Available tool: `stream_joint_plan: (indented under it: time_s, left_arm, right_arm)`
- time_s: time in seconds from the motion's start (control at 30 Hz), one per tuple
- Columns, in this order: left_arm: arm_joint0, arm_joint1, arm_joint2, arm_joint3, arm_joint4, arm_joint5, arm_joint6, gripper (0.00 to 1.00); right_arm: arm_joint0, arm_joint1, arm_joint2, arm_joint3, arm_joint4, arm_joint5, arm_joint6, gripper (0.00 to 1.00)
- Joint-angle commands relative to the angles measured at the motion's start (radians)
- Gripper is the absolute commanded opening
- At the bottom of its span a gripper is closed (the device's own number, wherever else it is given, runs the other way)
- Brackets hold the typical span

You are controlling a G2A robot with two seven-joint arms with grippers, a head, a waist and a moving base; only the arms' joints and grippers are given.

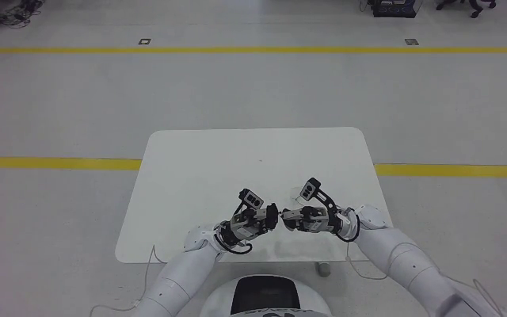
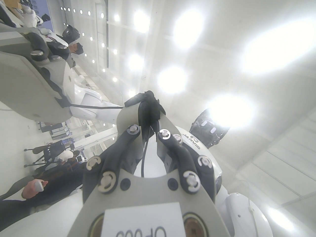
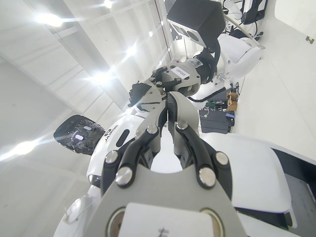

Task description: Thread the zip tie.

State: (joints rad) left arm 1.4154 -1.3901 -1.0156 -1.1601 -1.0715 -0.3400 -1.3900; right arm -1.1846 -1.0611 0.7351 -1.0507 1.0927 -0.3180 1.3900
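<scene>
The zip tie [image 2: 144, 152] is a thin black strap. One stretch runs down between the pads of my left gripper [image 2: 148, 110], which is shut on it. Another thin stretch [image 2: 96, 106] leads sideways from those fingertips to the tip of my right gripper's finger [image 2: 37, 82]. In the right wrist view my right gripper [image 3: 168, 110] is shut, its ribbed pads [image 3: 171, 104] pressed together, and the left gripper [image 3: 172, 80] sits just beyond, tip to tip. From above, the left gripper [image 1: 269, 215] and right gripper [image 1: 288, 219] meet above the near part of the table [image 1: 253, 158].
The white table's near edge [image 1: 158, 260] lies just below both forearms. The far half of the tabletop [image 1: 261, 150] is bare white. Grey floor with yellow lines [image 1: 253, 50] surrounds the table.
</scene>
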Motion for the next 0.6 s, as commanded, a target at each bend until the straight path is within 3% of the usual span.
stream_joint_plan:
  time_s: [0.0, 0.57]
  left_arm:
    - [0.000, 0.000, 0.000, 0.000, 0.000, 0.000, 0.000, 0.00]
    - [0.000, 0.000, 0.000, 0.000, 0.000, 0.000, 0.000, 0.00]
  right_arm:
    - [0.001, 0.000, 0.000, 0.002, -0.003, 0.001, 0.000, 0.00]
    - [-0.010, 0.014, 0.051, 0.035, -0.029, -0.004, 0.000, 0.00]
